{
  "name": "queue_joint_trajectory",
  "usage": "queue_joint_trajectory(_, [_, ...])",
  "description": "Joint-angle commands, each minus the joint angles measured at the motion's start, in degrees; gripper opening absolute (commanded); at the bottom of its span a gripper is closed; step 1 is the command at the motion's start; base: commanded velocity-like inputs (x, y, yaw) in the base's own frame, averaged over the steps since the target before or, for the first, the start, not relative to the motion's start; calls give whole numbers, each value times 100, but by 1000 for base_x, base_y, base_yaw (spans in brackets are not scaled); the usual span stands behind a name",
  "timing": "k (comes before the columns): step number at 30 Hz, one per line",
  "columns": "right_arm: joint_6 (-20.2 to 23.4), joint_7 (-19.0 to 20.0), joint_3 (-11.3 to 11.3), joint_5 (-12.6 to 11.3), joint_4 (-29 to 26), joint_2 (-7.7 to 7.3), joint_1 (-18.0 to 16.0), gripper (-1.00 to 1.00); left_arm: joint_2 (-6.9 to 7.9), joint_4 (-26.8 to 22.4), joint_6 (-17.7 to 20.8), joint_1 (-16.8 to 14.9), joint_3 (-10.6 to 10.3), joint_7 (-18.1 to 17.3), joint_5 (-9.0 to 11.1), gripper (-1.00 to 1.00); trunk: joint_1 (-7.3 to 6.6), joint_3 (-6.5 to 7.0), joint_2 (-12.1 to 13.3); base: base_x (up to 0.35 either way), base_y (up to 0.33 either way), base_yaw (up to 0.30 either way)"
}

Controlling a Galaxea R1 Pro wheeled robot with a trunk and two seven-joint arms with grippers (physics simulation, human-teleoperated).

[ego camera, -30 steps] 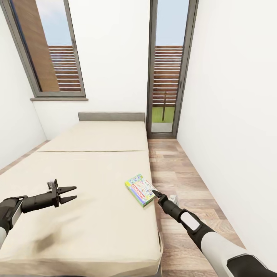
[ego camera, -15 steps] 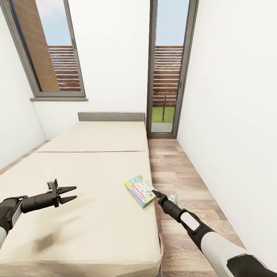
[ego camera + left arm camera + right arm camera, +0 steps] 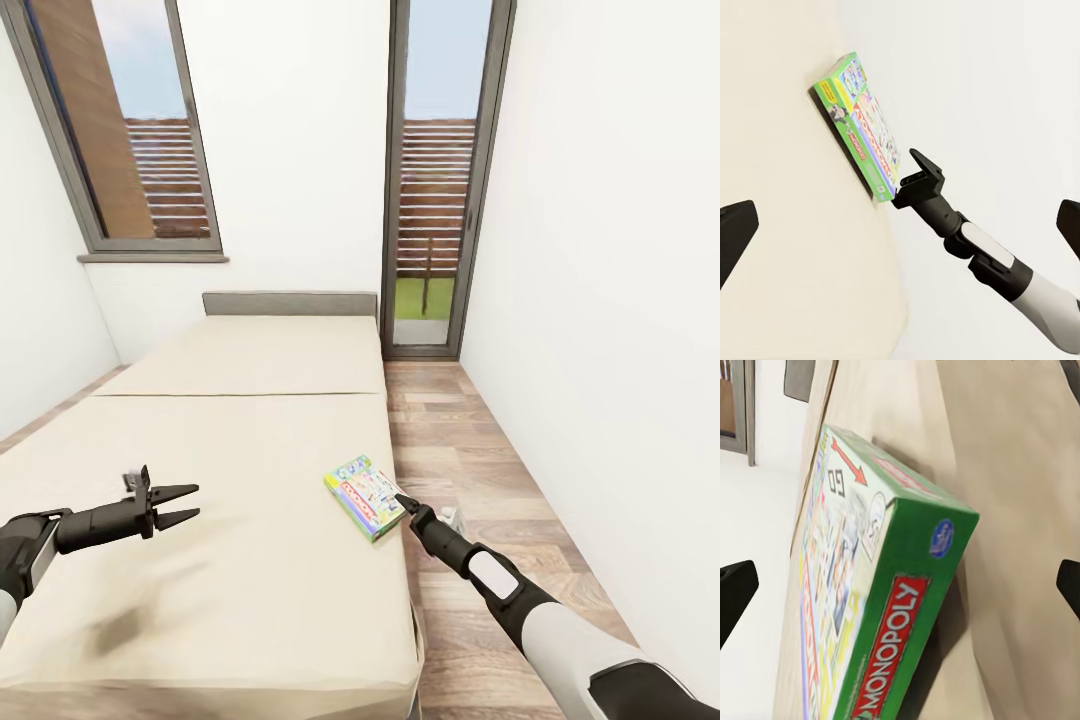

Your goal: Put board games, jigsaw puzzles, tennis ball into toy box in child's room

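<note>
Green-edged Monopoly board game (image 3: 364, 494) lying flat near the right edge of the beige bed (image 3: 230, 480), right pincer (image 3: 401, 501) open at its near corner with fingertips wide apart, left pincer (image 3: 186, 504) open above bare mattress, well apart from the box.
</note>
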Motion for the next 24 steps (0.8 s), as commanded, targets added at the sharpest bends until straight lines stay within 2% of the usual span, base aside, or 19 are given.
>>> queue_joint_trajectory(1, [22,11,19,-49,4,-1,-5,100,0,-1,57,-3,9,-31,-20,100,-1,-5,-2,20,0,0])
queue_joint_trajectory(24, [22,11,41,-48,4,-3,-5,100,0,-1,-37,-3,9,-31,-28,100,-1,-5,-2,9,0,0])
